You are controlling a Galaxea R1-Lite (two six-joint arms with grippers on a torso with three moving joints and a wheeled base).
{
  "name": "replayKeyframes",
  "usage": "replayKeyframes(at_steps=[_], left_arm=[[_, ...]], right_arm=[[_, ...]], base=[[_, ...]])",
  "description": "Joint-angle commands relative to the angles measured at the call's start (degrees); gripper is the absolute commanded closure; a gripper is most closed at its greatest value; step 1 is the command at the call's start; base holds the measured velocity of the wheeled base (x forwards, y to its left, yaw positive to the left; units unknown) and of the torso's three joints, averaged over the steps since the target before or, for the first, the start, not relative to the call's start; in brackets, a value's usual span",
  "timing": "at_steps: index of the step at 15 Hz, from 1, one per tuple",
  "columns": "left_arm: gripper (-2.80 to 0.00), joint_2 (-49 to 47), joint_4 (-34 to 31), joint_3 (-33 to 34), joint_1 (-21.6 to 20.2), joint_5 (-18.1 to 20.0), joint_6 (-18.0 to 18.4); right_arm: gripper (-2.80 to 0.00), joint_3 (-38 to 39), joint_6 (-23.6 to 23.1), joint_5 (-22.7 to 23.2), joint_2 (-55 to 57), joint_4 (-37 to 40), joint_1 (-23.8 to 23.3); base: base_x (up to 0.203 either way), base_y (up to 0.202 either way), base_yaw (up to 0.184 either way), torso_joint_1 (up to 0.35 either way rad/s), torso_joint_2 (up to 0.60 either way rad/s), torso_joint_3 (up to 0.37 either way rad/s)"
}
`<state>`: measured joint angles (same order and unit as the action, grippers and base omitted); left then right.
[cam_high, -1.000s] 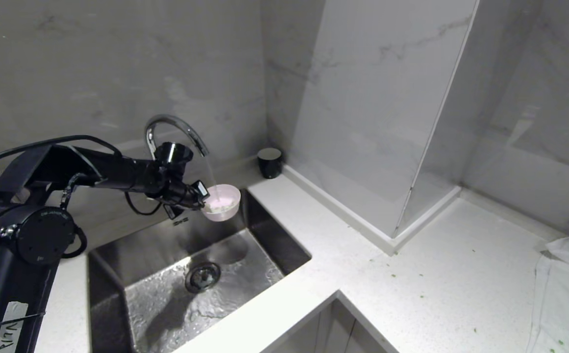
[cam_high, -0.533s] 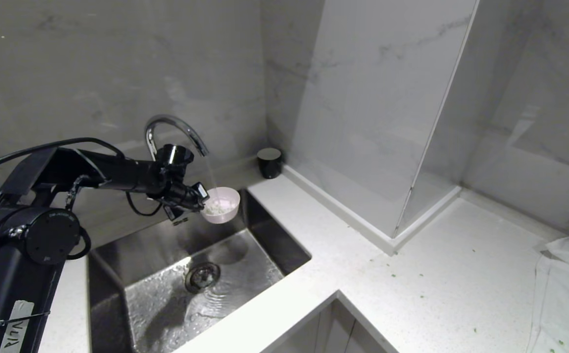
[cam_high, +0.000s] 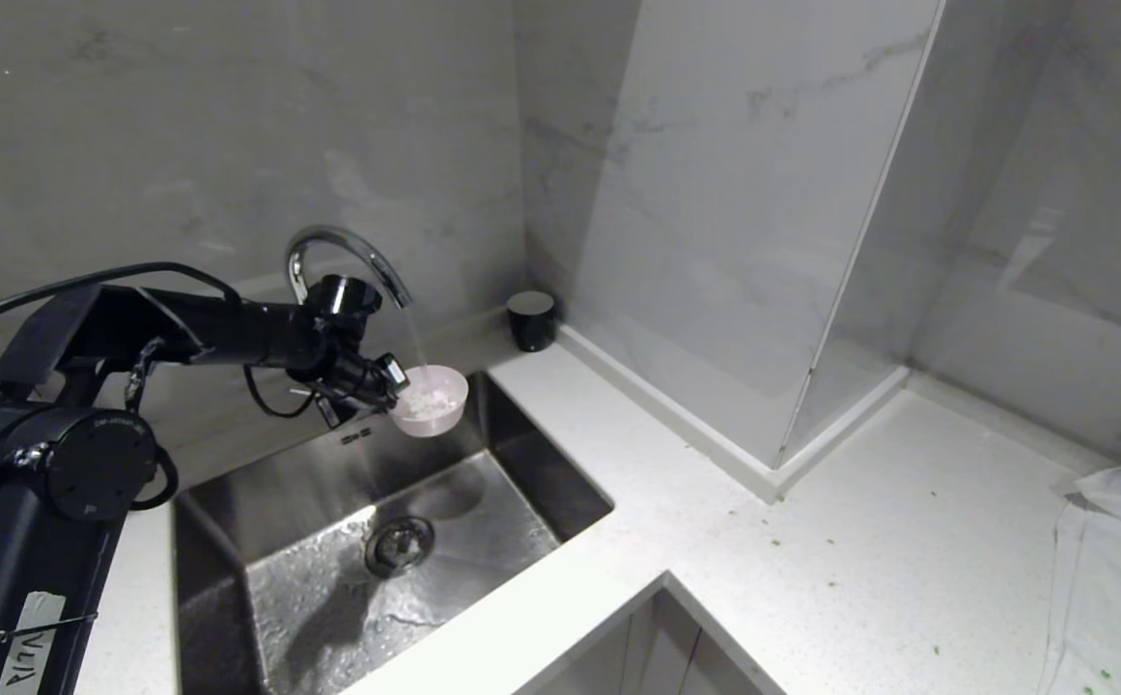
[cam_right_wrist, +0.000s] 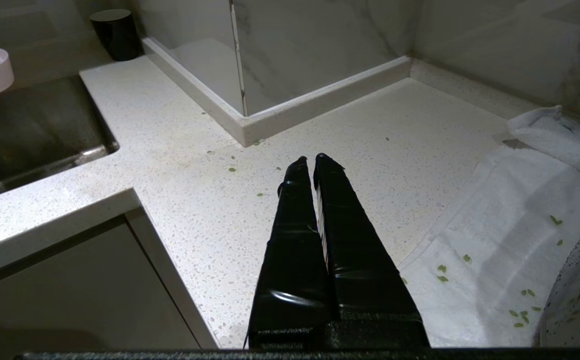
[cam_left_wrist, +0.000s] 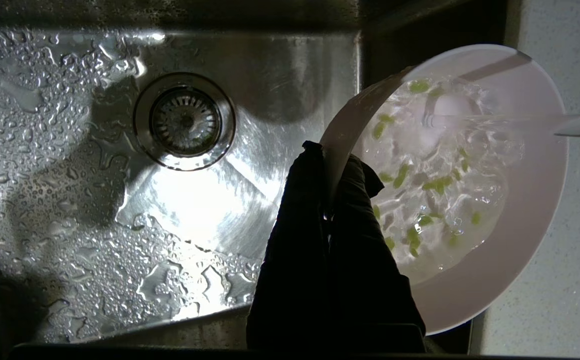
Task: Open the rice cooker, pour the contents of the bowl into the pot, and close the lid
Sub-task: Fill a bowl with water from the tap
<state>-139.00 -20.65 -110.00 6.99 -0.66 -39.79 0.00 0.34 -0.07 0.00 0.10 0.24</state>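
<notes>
Head view shows a white speckled countertop [cam_high: 869,541] wrapped around a wet stainless-steel sink [cam_high: 483,521], with marble wall panels behind. A white towel [cam_high: 1115,569] lies at the counter's right edge, dotted with green bits (more are scattered on the counter). A curved chrome faucet [cam_high: 343,246] stands behind the sink and runs a thin stream of water. A small black cup [cam_high: 531,319] sits in the back corner of the counter. The left gripper [cam_left_wrist: 330,165] reaches over the sink's back part, its fingers pinching the rim of the bowl [cam_high: 431,400] from both sides. This pale pink bowl hangs in the air under the stream, holding water and the green chopped bits [cam_left_wrist: 422,220]. The right gripper [cam_right_wrist: 308,161] is poised above the counter beside the towel, fingers pressed together and holding nothing.
</notes>
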Motion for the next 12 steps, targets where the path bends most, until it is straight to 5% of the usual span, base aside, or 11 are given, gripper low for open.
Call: replayKeyframes(at_steps=[1,12], left_arm=[[0.00,0.0,-0.4,-1.0,0.1,0.0,-0.2],[0.00,-0.7,-0.4,-1.4,0.7,0.0,-0.2]], right_arm=[[0.00,0.1,0.0,0.0,0.0,0.0,0.0],[0.00,0.1,0.0,0.0,0.0,0.0,0.0]], base=[[0.000,0.000,0.000,0.000,0.00,0.000],[0.000,0.000,0.000,0.000,0.00,0.000]])
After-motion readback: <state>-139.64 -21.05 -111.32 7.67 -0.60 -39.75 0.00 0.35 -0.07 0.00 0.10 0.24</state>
